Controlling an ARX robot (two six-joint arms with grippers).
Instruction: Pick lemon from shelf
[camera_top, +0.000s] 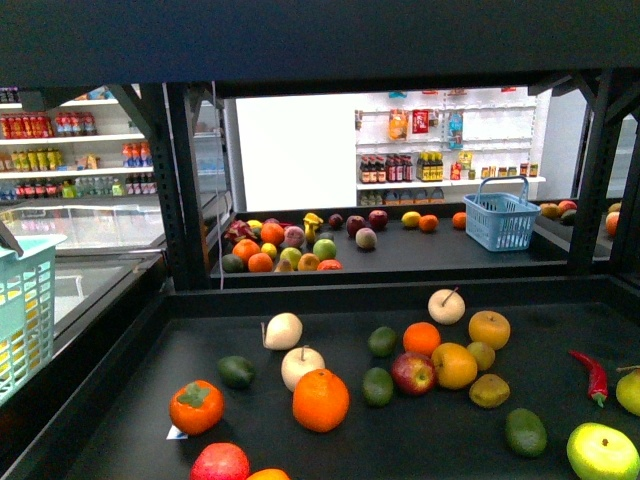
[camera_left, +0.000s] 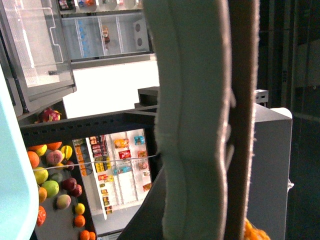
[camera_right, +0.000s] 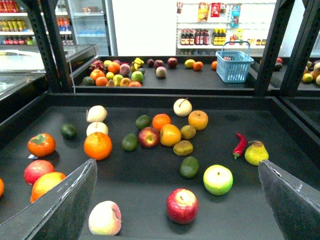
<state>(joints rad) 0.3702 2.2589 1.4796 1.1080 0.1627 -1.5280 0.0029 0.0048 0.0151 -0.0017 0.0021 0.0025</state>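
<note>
While the right gripper hangs with jaws spread wide above the shelf, nothing is grasped: this is the approach step. No certain lemon shows; the likeliest is a dull yellow fruit just beside the red apple. The next move calls for confirming it, then descending. The left gripper's state I cannot tell.

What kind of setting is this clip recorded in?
Most likely a grocery store or a mock-up of one: loose fruit on a black display shelf, a blue shopping basket, wall shelves of bottled drinks, and a glass-topped freezer.
</note>
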